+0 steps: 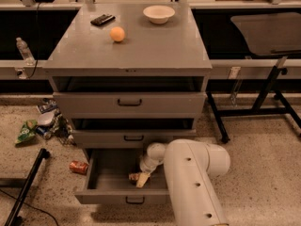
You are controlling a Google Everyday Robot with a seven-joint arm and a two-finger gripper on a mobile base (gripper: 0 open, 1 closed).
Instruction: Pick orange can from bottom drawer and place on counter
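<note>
The bottom drawer is pulled open below the two shallower grey drawers. My white arm reaches down into it from the right. My gripper is low inside the drawer, near its middle. A small brownish-orange can lies on the drawer floor right against the gripper's left side; I cannot tell whether it is held. The counter is the grey top of the cabinet above.
On the counter are an orange ball, a pale bowl and a dark flat object. A red-orange can and snack bags lie on the floor at the left. A black pole crosses the lower left; a dark table stands right.
</note>
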